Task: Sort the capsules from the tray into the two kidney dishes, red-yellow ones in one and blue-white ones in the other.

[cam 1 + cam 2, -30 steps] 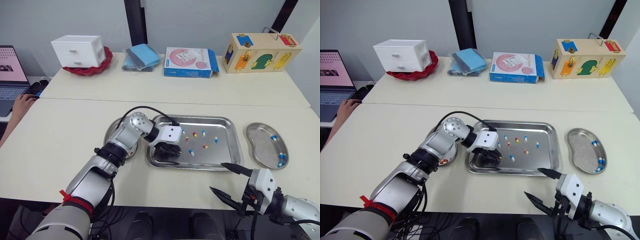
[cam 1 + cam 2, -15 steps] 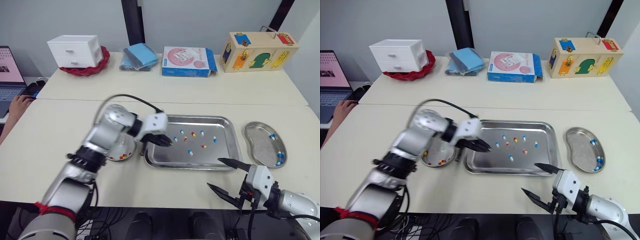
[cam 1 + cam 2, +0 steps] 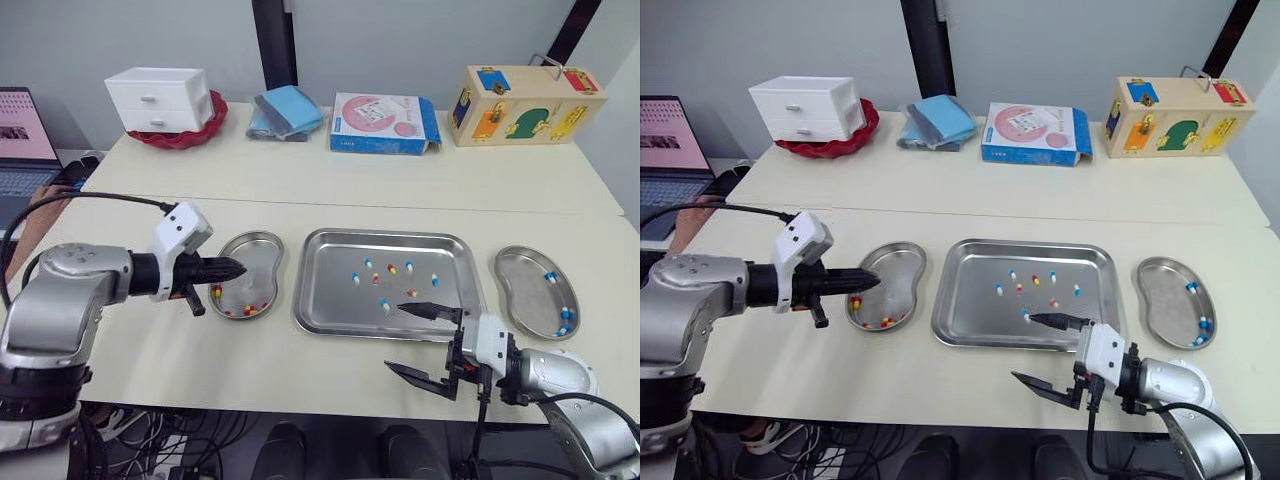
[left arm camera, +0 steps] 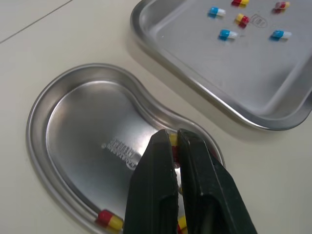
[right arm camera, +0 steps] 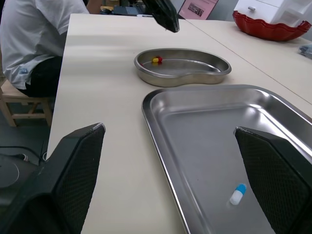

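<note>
We now have the left gripper (image 3: 235, 267) off the tray (image 3: 340, 312) and over the left kidney dish (image 3: 250, 248), nearly closed, load unclear, drop likely next; the right gripper (image 3: 395, 337) gapes empty.

Two cream tabletops (image 3: 120, 240) meet at a straight seam before a pale grey wall (image 3: 400, 40) crossed by a dark post (image 3: 268, 45). The rear one holds white drawers (image 3: 157, 100), a red bowl (image 3: 200, 128), blue cloths (image 3: 285, 110), a blue box (image 3: 385, 123) and a wooden box (image 3: 525, 105). A laptop (image 3: 25, 130) sits at the left.
</note>
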{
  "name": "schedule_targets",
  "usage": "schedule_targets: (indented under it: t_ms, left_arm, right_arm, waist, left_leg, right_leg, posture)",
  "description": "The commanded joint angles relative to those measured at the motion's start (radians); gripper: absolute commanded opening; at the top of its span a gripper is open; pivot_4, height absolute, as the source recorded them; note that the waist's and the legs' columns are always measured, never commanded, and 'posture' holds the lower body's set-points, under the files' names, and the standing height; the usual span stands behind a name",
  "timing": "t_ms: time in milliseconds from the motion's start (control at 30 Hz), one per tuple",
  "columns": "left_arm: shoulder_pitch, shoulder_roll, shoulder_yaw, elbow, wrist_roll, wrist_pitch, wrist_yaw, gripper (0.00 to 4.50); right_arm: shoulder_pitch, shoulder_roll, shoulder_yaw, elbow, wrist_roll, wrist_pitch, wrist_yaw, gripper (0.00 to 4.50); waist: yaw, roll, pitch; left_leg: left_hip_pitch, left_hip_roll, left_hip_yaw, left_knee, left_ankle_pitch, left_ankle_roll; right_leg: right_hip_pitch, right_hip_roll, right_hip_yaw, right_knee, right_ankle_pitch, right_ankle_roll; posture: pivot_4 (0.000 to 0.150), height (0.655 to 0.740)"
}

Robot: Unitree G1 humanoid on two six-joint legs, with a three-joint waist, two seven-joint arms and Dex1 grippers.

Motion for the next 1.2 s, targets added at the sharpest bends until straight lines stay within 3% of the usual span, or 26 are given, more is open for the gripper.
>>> schedule_targets:
  t_ms: [33, 167, 500, 767, 900, 1200]
  left_arm:
    - [0.023, -0.027, 0.066, -0.050, -0.031, -0.003, 0.091, 0.04]
    - [0.040, -0.030, 0.087, -0.062, -0.091, 0.029, 0.111, 1.09]
    - [0.064, -0.007, 0.122, -0.040, -0.186, 0.040, 0.149, 4.39]
    - [0.251, -0.023, 0.293, -0.058, -0.208, -0.150, 0.122, 4.45]
    - [0.431, -0.057, 0.393, -0.014, -0.166, -0.291, 0.120, 4.45]
    - [0.657, -0.189, 0.429, 0.066, -0.136, -0.500, 0.161, 4.45]
  right_arm:
    - [-0.020, 0.014, 0.012, -0.007, 0.020, -0.011, 0.006, 4.50]
    - [-0.028, 0.019, 0.017, 0.004, 0.019, -0.012, 0.010, 4.50]
    - [-0.033, 0.012, 0.000, 0.007, 0.022, 0.000, 0.005, 4.50]
    - [0.066, -0.057, -0.169, -0.073, 0.067, 0.085, -0.054, 4.50]
    - [0.211, -0.120, -0.389, -0.084, 0.108, 0.105, -0.033, 4.50]
    - [0.387, -0.198, -0.789, 0.163, 0.131, 0.071, 0.087, 4.50]
  waist:
    - [0.000, 0.000, 0.000]
    - [-0.001, 0.000, 0.000]
    - [-0.003, 0.000, 0.000]
    - [-0.002, 0.000, 0.000]
    - [-0.001, 0.001, 0.000]
    - [-0.001, -0.002, -0.001]
  left_leg:
    - [0.000, 0.000, 0.000, 0.000, 0.000, 0.000]
    - [0.000, 0.000, 0.000, 0.000, 0.000, 0.000]
    - [0.000, 0.000, 0.000, 0.000, 0.000, 0.000]
    - [0.000, 0.000, 0.001, -0.001, 0.000, 0.000]
    - [0.000, 0.000, 0.002, -0.001, 0.000, 0.000]
    - [0.002, 0.000, 0.004, -0.001, 0.000, 0.000]
  right_leg:
    - [0.000, 0.000, 0.000, 0.000, 0.000, 0.000]
    - [0.000, 0.000, 0.000, 0.000, 0.000, 0.000]
    - [0.000, 0.000, 0.000, 0.000, 0.000, 0.000]
    - [-0.001, 0.000, 0.001, 0.000, 0.000, 0.000]
    - [-0.001, -0.001, 0.002, -0.001, 0.000, 0.000]
    - [0.001, -0.001, 0.003, -0.001, 0.000, 0.000]
  posture:
    - [0.150, 0.7337]
    - [0.150, 0.7337]
    - [0.150, 0.7337]
    - [0.150, 0.7337]
    - [0.150, 0.7337]
    - [0.150, 0.7337]
